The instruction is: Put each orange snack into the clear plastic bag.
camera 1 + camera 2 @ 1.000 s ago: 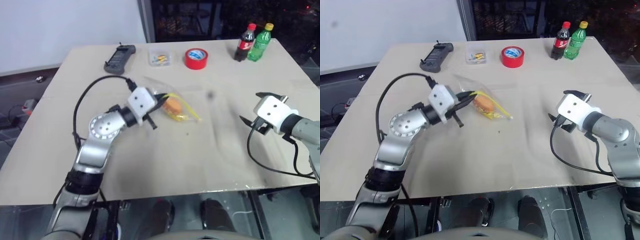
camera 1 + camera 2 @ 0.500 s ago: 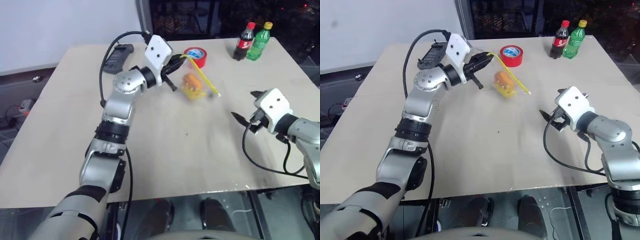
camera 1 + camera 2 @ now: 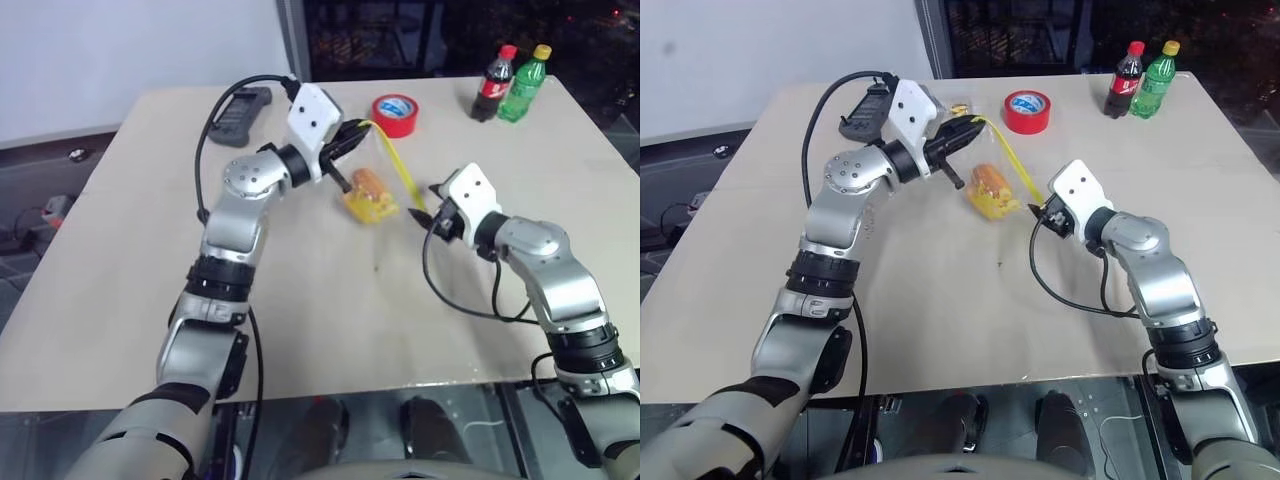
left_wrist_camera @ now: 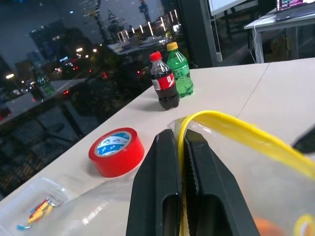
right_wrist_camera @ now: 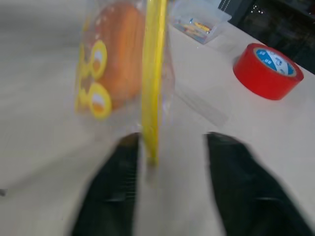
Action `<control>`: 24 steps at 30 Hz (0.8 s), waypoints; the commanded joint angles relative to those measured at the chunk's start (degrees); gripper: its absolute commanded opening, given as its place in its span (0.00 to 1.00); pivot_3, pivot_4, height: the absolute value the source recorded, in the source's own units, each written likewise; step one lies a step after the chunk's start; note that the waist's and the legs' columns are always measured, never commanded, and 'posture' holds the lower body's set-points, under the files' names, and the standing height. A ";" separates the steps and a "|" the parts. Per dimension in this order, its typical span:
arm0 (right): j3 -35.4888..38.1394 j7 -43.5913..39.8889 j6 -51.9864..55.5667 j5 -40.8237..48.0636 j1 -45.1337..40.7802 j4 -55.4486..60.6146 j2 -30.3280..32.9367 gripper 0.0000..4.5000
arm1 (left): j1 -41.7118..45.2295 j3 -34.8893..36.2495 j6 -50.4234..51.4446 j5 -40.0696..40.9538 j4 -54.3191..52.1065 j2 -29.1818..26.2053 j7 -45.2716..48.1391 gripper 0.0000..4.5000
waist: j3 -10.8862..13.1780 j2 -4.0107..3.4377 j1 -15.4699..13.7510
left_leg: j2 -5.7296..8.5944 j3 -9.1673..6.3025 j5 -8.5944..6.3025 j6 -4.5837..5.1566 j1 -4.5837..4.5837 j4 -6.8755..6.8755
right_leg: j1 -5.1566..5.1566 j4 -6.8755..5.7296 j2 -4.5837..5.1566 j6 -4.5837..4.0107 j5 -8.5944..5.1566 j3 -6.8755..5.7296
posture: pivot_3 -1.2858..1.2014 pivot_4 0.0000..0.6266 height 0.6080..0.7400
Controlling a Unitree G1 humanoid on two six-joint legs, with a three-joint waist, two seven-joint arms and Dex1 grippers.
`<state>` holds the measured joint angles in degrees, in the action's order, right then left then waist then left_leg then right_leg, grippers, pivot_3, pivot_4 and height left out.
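One snack [image 3: 989, 181] in the lifted bag [image 3: 372, 197] | left tool [image 4: 180, 162] pinched on its yellow seal strip, hanging it above the table [image 3: 330, 330] | right tool [image 5: 170, 162] part-open astride the strip's far end, likely to spread the mouth

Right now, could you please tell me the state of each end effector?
Left end effector: shut on the clear plastic bag's yellow seal strip.
Right end effector: open around the strip's other end.
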<state>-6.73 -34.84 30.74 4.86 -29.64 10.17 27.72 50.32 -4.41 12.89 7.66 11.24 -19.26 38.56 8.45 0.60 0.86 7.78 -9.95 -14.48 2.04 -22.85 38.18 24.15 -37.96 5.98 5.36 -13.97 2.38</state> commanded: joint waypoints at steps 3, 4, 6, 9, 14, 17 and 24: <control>2.66 -0.52 -1.74 1.17 -1.14 1.12 1.23 0.00 | -0.18 1.94 0.52 1.27 -3.51 -0.72 -0.84 0.00 | 0.00 0.00 0.14 | -0.01 0.02 0.00 0.00 0.01 0.00 | 0.00 -0.02 -0.01 0.00 0.00 0.03 | 0.52 0.24 1.00; 2.73 -0.76 -1.89 1.34 -1.30 0.78 1.36 0.00 | 0.04 2.00 0.52 1.34 -3.20 -0.62 -0.91 0.00 | 0.00 0.00 0.12 | -0.01 0.02 0.00 0.00 0.01 0.00 | 0.00 -0.02 0.00 0.00 0.00 0.03 | 0.52 0.24 1.00; 2.65 -1.41 -2.07 1.78 -1.31 0.49 1.56 0.00 | 0.34 2.12 0.59 1.50 -2.98 -0.47 -1.00 0.00 | 0.00 0.00 0.09 | 0.00 0.02 0.00 0.00 0.01 0.01 | 0.00 -0.01 0.00 0.00 0.00 0.02 | 0.52 0.24 1.00; 3.09 -1.42 -2.06 2.69 -1.61 -0.54 1.06 0.00 | 0.56 2.16 0.38 1.38 -2.68 -0.45 -0.96 0.00 | 0.00 0.00 0.11 | 0.00 0.03 0.00 0.00 0.01 0.01 | 0.00 -0.01 0.00 0.00 0.00 0.02 | 0.52 0.24 1.00; 4.31 4.14 -6.63 -2.20 -4.91 -5.61 3.27 0.00 | 2.01 1.76 -2.24 -0.27 -0.17 -0.02 -2.26 0.00 | 0.00 0.00 0.07 | 0.00 0.04 0.00 0.00 0.01 0.01 | 0.00 -0.02 0.00 0.00 0.00 0.03 | 0.52 0.24 1.00; 4.55 8.19 -11.08 -7.89 -6.81 -7.73 7.14 0.00 | 2.55 0.96 -7.19 -2.31 1.87 -0.27 -2.96 0.00 | 0.01 0.00 -0.09 | 0.02 0.04 0.00 0.00 0.01 0.01 | 0.01 -0.01 0.01 0.00 0.00 0.02 | 0.52 0.24 1.00; 3.33 4.11 -11.79 -10.34 3.54 4.01 12.98 0.00 | -11.63 -4.94 -20.32 -8.14 -3.27 -6.32 2.43 0.00 | -0.13 -0.14 0.20 | -0.01 0.10 0.00 0.00 -0.02 -0.22 | 0.13 0.10 0.04 0.00 0.00 0.14 | 0.52 0.24 1.00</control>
<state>-4.42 -29.44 17.96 -4.19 -29.51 10.30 38.93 44.57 -8.56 -3.66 1.53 10.38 -22.97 39.10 8.33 0.46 1.07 7.77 -9.82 -14.49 2.04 -22.75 37.85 24.26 -37.86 6.02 5.35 -13.98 2.57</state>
